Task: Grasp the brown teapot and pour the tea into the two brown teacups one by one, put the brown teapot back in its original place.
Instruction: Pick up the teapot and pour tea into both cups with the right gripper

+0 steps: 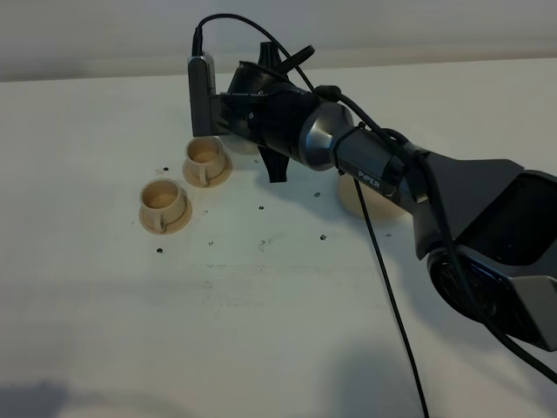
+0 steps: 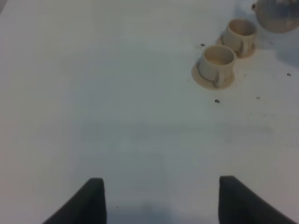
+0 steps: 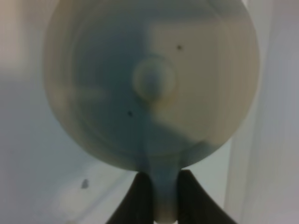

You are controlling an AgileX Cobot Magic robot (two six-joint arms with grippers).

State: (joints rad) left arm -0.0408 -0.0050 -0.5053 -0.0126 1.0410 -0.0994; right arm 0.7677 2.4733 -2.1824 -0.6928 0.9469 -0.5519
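Over the white table (image 2: 93,93), the left gripper (image 2: 161,200) is hanging released. The right gripper (image 3: 163,198) is clenching the loop handle (image 3: 163,182) of the squat light-tan clay teapot (image 3: 149,84), just beside the far small tan teacup (image 1: 206,159); swivelling on that handle could spill tea past it.

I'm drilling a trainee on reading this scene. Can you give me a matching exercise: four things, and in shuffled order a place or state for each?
1 brown teapot
2 left gripper
3 round coaster
4 two teacups

a open above the table
b partly hidden under the right arm
c standing on saucers
d handle clamped by the right gripper

Pairs: 1-d, 2-a, 3-b, 4-c
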